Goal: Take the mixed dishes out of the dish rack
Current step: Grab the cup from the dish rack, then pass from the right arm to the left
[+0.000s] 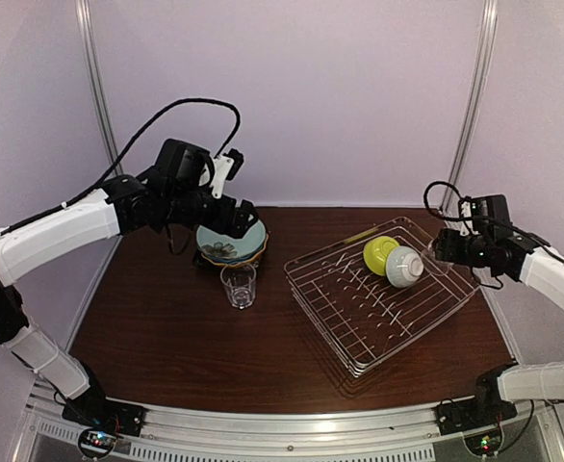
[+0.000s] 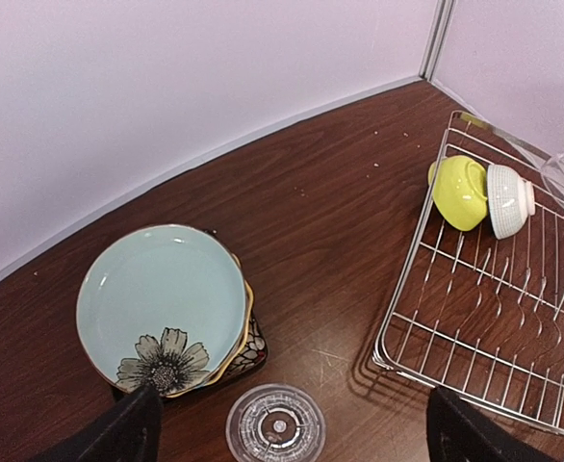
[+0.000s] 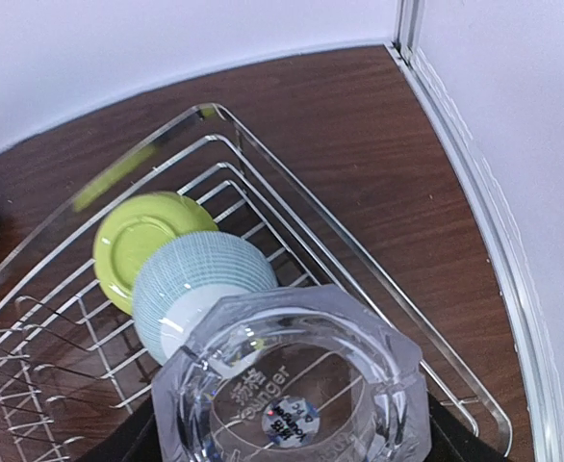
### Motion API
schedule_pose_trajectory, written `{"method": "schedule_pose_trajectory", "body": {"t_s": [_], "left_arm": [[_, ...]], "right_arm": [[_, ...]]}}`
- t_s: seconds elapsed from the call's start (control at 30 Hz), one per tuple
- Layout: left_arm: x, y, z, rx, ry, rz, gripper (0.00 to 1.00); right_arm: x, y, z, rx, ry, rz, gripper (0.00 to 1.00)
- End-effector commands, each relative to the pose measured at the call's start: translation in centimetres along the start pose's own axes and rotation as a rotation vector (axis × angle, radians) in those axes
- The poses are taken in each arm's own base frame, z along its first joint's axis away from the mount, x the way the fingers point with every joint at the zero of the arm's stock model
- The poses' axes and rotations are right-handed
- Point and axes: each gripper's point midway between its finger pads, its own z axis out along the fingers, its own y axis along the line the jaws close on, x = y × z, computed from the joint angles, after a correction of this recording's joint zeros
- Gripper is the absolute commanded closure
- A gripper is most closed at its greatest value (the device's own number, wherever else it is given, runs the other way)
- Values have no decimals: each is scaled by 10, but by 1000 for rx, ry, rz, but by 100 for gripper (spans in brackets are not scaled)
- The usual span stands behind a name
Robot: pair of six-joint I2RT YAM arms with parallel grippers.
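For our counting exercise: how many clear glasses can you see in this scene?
2. One glass stands upright on the table beside the plate stack. The second glass sits between the right gripper's fingers, over the dish rack. None looks hidden.

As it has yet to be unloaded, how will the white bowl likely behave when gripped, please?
The white bowl stands on edge in the dish rack, so it may roll. It seems to touch the yellow-green bowl, which could shift too. Looks glazed: probably slippery.
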Motion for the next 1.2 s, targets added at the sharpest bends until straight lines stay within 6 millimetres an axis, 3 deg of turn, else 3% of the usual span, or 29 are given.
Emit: {"method": "schedule_pose_trajectory", "body": {"t_s": [0.0,0.33,0.63,0.9,1.17], "left_arm": [[-15,-1,-5,22,-79,-28,3],[-40,-10,-40,102,-256,-28,3],[-51,-27,-75,230,-503,45,4],[-58,-56,-110,288,-706,227,8],[-62,-89,-114,281,-784,393,8]], "right_arm": [[-40,24,-35,-136,-95,14,47],[-95,75,-105,-455,-222,45,48],[-120,137,-166,-896,-245,105,48],[-118,182,-203,-1177,-186,128,48],[-103,228,-222,-1347,-100,130,48]]}}
